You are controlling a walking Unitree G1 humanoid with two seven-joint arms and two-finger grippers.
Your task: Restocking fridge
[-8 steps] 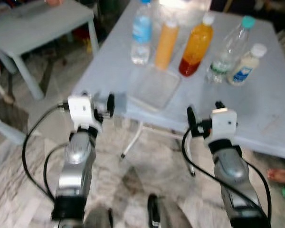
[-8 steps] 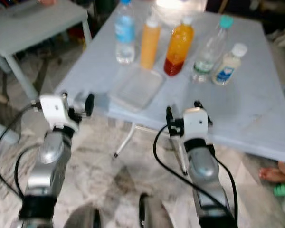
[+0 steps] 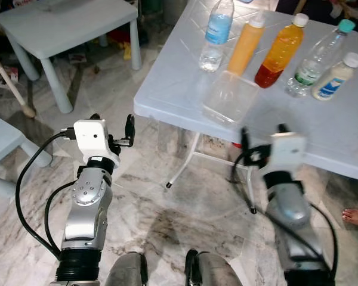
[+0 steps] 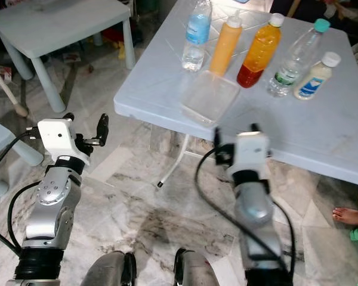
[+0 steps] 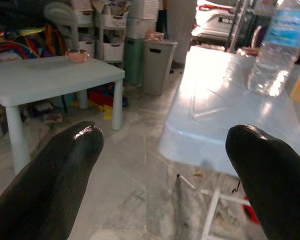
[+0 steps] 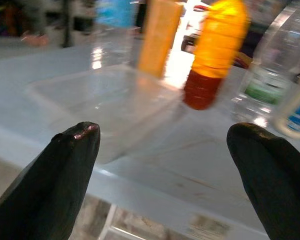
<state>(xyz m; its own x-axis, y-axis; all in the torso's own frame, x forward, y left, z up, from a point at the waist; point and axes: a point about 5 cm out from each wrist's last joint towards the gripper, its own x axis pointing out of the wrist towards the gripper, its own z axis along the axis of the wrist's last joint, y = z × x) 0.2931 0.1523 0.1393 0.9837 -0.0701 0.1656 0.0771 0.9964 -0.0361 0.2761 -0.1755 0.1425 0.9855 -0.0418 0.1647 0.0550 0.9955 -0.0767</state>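
On the pale blue table [image 3: 167,89] stand a water bottle with a blue label [image 3: 217,33], an orange squeeze bottle [image 3: 246,44], an orange-and-red juice bottle [image 3: 278,50], a clear bottle with a teal cap [image 3: 319,56] and a small white bottle [image 3: 334,76]. A clear plastic container [image 3: 230,98] lies near the front edge. My left gripper [image 3: 113,122] is open and empty, off the table's left corner. Just before the front edge, my right gripper [image 3: 262,134] is open and blurred, facing the container [image 6: 105,100] and the juice bottle [image 6: 215,55].
A smaller pale table [image 3: 65,18] stands at the back left, with a stool edge [image 3: 0,143] and a wooden stick [image 3: 12,89] on the left. A person's bare foot [image 3: 355,215] rests on the marble floor at the right. Thin metal table legs [image 3: 185,164] stand under the table.
The whole picture has shifted, so the camera moved and the table sits further right. The right arm is now blurred with motion. Both grippers remain open and empty.
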